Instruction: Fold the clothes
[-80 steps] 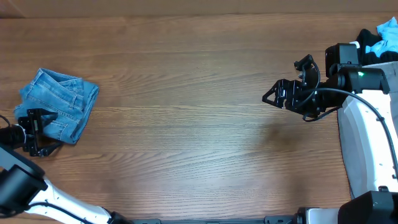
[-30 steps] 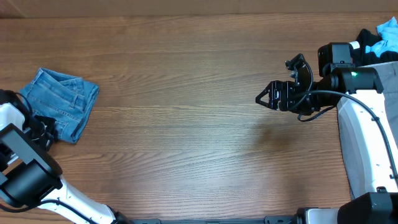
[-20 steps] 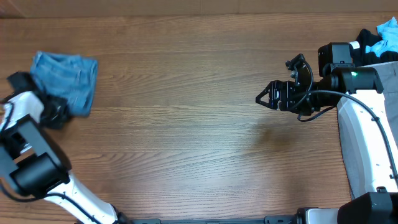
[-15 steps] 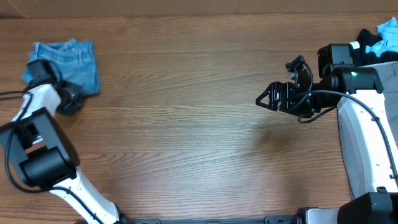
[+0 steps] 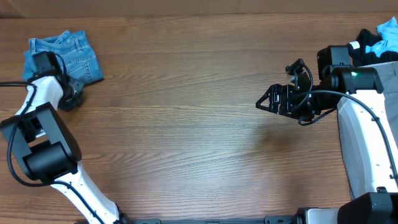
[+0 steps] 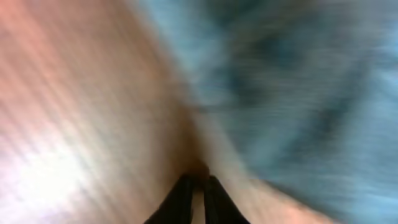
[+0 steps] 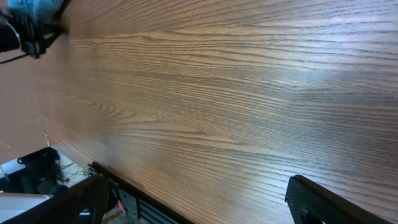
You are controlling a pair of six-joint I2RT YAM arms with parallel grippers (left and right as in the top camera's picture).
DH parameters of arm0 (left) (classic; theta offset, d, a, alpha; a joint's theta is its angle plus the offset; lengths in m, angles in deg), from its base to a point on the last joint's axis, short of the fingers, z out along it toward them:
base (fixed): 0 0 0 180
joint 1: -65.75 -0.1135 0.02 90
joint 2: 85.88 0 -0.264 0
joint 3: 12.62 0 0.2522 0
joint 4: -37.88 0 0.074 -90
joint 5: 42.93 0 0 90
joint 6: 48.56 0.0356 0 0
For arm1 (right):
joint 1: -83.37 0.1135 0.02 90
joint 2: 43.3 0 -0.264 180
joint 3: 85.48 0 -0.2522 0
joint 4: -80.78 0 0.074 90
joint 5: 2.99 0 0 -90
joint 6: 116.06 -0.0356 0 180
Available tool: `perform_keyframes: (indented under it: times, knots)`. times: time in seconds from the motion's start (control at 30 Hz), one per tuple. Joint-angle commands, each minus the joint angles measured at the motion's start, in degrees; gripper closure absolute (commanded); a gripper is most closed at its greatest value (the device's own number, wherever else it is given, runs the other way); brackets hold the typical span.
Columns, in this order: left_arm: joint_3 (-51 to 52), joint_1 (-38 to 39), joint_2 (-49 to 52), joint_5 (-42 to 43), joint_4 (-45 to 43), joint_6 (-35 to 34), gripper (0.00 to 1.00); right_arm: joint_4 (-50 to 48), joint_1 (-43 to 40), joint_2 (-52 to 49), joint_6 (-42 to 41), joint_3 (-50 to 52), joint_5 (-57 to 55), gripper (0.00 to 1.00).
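Just ahead of the left gripper (image 5: 73,93), off to the right of its tips, lie the jeans (image 5: 62,51), bunched into a folded bundle at the far corner of the table (image 5: 186,137). My left wrist view is badly smeared. It shows the two fingers (image 6: 180,200) nearly together with only a sliver of wood between them, and I see no denim pinched there. I'd call those jaws narrow and holding nothing, with the cloth edge just beside them.

I judge this bundle not to be parked yet, so the job now is to push it farther back and straighten it. Only then would I draw the left jaws straight back along their own line, away from the fold. Swinging them sideways could let a tip snag the hem and pull the layers open.

The right gripper (image 5: 266,102) hangs over bare wood with its jaws spread wide and nothing between them. The rest of the clothes (image 5: 380,32), black, white and cyan, sit in a heap well behind it. I'd turn it round to that heap and take one garment by a single edge. Then I'd carry it to the open wood in front, well apart from the jeans.
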Motion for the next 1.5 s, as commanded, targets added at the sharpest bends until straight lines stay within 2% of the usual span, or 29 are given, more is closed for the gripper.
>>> perform_keyframes:
  times: [0.0, 0.23, 0.37, 0.57, 0.73, 0.83, 0.93, 1.07, 1.1, 1.23, 1.37, 1.47]
  knots:
    - [-3.32, -1.60, 2.36, -6.19, 4.48, 3.65, 0.88, -0.22, 0.35, 0.63, 0.04, -0.70, 0.72, 0.05]
    - [-3.76, -2.14, 2.71, -11.10, 5.88, 2.97, 0.94, -0.15, 0.35, 0.63, 0.24, -0.70, 0.72, 0.05]
    - [-3.76, -2.10, 3.26, -11.23, 0.66, 3.41, 0.96, 0.09, 0.35, 0.63, 0.24, -0.70, 0.70, 0.05]
    - [-3.78, -2.38, 7.23, -9.94, -8.66, 7.74, 0.96, 1.40, 0.35, 0.63, 0.22, -0.70, 0.68, 0.05]
    - [-4.37, -2.84, 12.98, -7.96, -15.56, 9.35, 0.91, 2.45, 0.35, 0.63, 0.20, -0.70, 0.24, 0.05]
    - [-4.94, -2.84, 14.88, -7.98, -20.26, 11.82, 0.85, 3.08, 0.35, 0.63, 0.17, -0.70, 0.24, 0.05]
    - [-5.66, -2.84, 14.99, -7.50, -22.99, 12.17, 0.85, 3.82, 0.35, 0.63, 0.17, -0.70, 0.17, 0.05]
    - [-7.63, -2.45, 15.02, -1.05, -25.38, 11.54, 0.83, 4.11, 0.35, 0.63, -0.04, -0.70, -0.37, 0.05]
    - [-8.15, -2.03, 15.02, 2.36, -26.97, 11.74, 0.76, 4.22, 0.35, 0.63, -0.26, -0.70, -0.35, 0.05]
    - [-9.70, -1.16, 14.99, 2.80, -24.63, 12.26, 0.69, 5.01, 0.81, 0.63, -0.24, -0.70, -0.35, 0.05]
    - [-13.66, -0.96, 14.03, 2.75, -16.50, 12.39, 0.64, 5.16, 2.01, 0.63, -0.20, -0.70, -0.42, 0.05]
    - [-16.85, -1.09, 12.61, 1.46, -10.34, 12.37, 0.51, 5.01, 3.02, 0.63, -0.20, -0.70, -1.18, 0.05]
